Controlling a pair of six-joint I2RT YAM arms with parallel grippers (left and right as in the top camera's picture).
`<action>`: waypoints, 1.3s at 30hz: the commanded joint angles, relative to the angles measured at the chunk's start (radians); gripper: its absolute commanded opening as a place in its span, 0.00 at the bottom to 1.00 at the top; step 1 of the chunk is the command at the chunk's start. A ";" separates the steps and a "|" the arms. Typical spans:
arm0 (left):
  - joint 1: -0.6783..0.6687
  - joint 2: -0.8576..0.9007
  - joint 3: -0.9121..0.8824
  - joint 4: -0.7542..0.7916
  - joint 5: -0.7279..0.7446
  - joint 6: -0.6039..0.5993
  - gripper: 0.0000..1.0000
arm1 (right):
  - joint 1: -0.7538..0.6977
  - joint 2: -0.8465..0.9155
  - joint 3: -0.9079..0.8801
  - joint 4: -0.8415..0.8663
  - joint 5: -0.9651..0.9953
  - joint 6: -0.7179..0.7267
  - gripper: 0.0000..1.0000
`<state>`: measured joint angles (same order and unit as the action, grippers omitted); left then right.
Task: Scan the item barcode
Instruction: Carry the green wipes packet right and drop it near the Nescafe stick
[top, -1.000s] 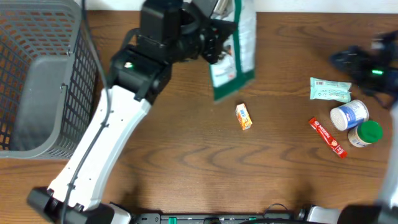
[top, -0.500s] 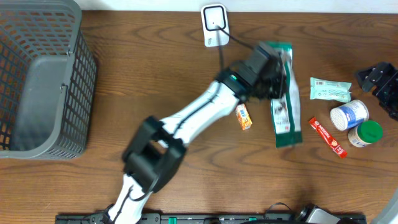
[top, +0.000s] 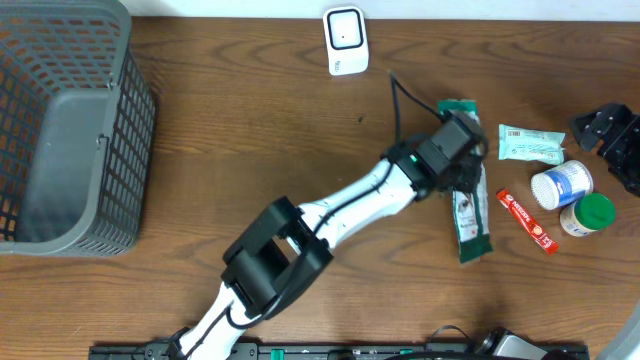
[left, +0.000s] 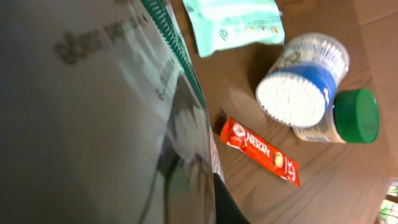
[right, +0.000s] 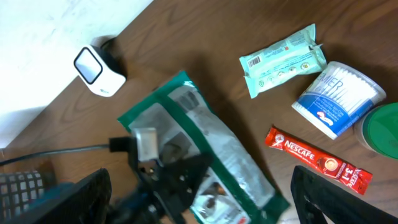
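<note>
The item is a green and white pouch (top: 471, 215), lying lengthwise between my left arm and the small goods on the right. My left gripper (top: 458, 150) is shut on the middle of its long edge. In the left wrist view the pouch (left: 106, 112) fills the left half, with one dark finger (left: 229, 208) against its edge. The white barcode scanner (top: 345, 40) stands at the table's back edge, well away from the pouch. My right gripper (top: 612, 138) hangs open at the far right. Its view looks down on the pouch (right: 214, 146) and the scanner (right: 99, 71).
A grey mesh basket (top: 70, 130) stands at the left. Right of the pouch lie a mint-green packet (top: 530, 143), a cotton-swab tub (top: 560, 185), a green-lidded jar (top: 592, 213) and a red Nescafe stick (top: 527, 220).
My left arm has swung the pouch from near the scanner to the right and forward, beside the small goods. The right gripper has opened a little wider.
</note>
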<state>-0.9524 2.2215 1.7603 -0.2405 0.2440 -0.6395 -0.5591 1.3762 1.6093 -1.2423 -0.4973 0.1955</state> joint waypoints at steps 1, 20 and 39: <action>-0.029 0.046 0.009 0.024 -0.065 -0.010 0.11 | -0.004 -0.001 -0.002 -0.003 0.003 -0.018 0.88; -0.009 -0.127 0.010 0.000 -0.338 0.403 0.79 | -0.004 -0.001 -0.002 -0.018 0.002 -0.037 0.99; 0.308 -0.532 0.010 -0.526 -0.412 0.458 0.13 | 0.342 -0.001 -0.113 -0.023 0.124 -0.033 0.01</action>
<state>-0.7086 1.7500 1.7611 -0.7189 -0.1463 -0.1837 -0.2890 1.3758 1.5558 -1.2751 -0.4591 0.1673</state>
